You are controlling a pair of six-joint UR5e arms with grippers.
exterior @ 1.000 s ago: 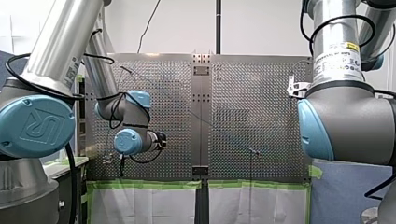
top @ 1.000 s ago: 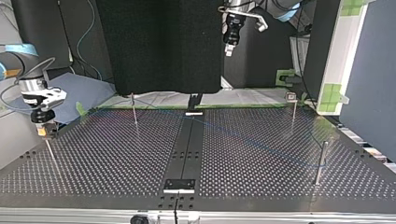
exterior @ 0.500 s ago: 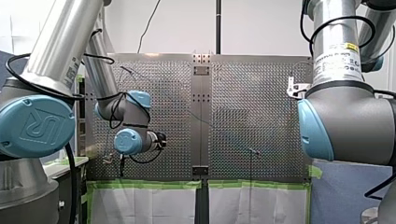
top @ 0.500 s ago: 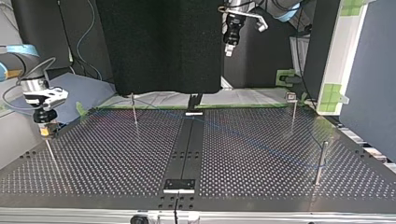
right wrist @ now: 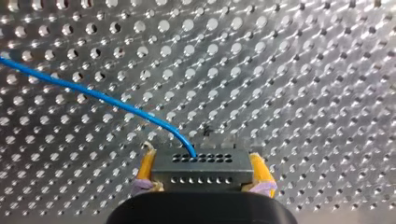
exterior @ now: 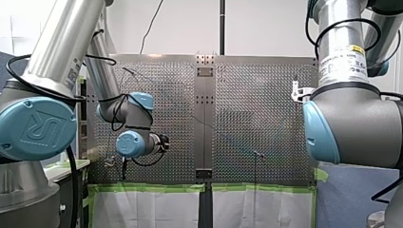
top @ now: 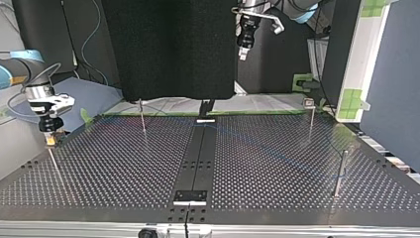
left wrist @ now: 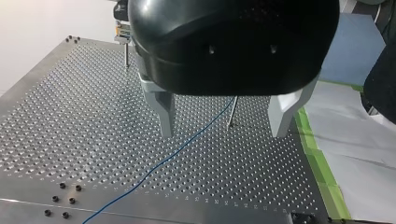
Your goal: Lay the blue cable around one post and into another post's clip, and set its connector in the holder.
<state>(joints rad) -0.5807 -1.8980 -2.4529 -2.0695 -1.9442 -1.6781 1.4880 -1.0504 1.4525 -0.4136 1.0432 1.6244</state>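
So the blue cable (right wrist: 93, 95) is looking like a thin, glossy strand. It's going into one of the little holes in the connector (right wrist: 201, 168), which is a dark grey block with rows of small holes.

The connector is sitting with its long axis running straight across from one pad to the other. The face where the cable goes in is pointing away from the gripper, toward the perforated table (right wrist: 303, 70). The cable is curving out of the connector and then trailing off to one side of it in a long, shallow line over the table.

My right gripper (right wrist: 204, 171) is squeezing the connector by its two short ends between its yellow pads (right wrist: 146, 168), holding it well above the table. In the top view a thin post (top: 53, 166) is standing right below the connector.

My left gripper (left wrist: 222, 133) is hanging well away from the connector, with its fingers (left wrist: 163, 112) spread wide and gripping nothing. The cable is passing below them over the table.
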